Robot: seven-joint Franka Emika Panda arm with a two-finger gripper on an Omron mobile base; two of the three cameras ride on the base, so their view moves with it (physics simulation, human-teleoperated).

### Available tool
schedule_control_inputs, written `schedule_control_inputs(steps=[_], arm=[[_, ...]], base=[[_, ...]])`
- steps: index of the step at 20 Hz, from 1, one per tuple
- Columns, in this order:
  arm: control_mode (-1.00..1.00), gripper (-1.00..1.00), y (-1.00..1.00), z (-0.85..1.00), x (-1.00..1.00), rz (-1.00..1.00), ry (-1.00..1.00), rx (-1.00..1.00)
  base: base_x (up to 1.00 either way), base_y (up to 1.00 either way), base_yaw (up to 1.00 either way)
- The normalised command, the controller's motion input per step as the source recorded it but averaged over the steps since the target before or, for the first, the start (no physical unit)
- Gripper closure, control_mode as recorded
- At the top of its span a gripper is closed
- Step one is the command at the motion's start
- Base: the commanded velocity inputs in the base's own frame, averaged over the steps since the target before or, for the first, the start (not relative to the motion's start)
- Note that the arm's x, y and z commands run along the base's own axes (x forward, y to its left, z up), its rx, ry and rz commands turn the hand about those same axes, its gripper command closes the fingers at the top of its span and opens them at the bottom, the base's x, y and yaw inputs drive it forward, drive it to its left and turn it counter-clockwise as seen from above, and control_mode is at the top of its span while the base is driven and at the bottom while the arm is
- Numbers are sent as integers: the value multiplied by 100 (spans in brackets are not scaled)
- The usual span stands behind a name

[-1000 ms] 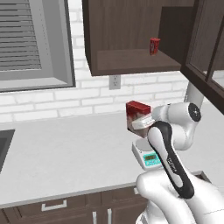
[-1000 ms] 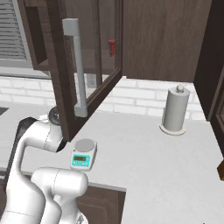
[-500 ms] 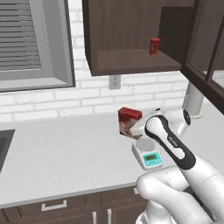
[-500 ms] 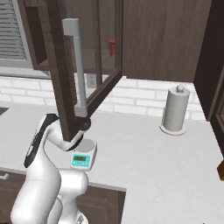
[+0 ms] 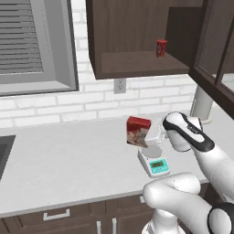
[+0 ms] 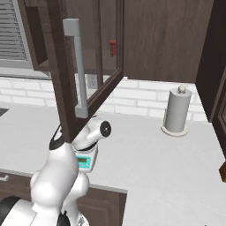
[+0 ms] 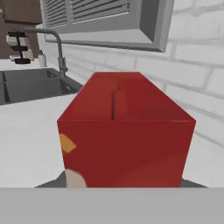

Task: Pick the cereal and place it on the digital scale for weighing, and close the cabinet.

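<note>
Above the digital scale (image 5: 154, 161), over the left half of its plate, we see the cereal (image 5: 138, 131) carried low and slightly tilted, its lower edge close above the round grey weighing plate. Compared with the pictures from 1 second and half a second ago, the box has come down and moved toward the scale, and the arm has swung its wrist over the scale's right side. We judge that the transport step is nearly complete and that the set-down on the plate comes next.

Relative to the scale, the gripper (image 5: 157, 132) sits just above and behind the plate, clamped on the cereal's right end. In the hand view the cereal (image 7: 126, 131) sits directly ahead of the fingers, which confirms a firm grasp on the box.

Above and to the right of the scale, the cabinet (image 6: 79, 66) door stands wide open, its silver bar handle (image 6: 76, 66) facing us. We judge that 2 steps remain: release on the plate, then closing the door.
</note>
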Motion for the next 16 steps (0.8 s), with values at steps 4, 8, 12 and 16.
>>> schedule_control_inputs(steps=[4, 8, 12, 16], arm=[[-100, 100, -22, -5, 0, 5, 0, 1], [-100, 100, -1, -38, 0, 0, 0, 5], [-100, 100, 7, -69, 0, 0, 0, 4], [-100, 100, -1, -22, 0, 0, -2, 8]], base=[[0, 0, 0], [0, 0, 0], [0, 0, 0], [0, 0, 0]])
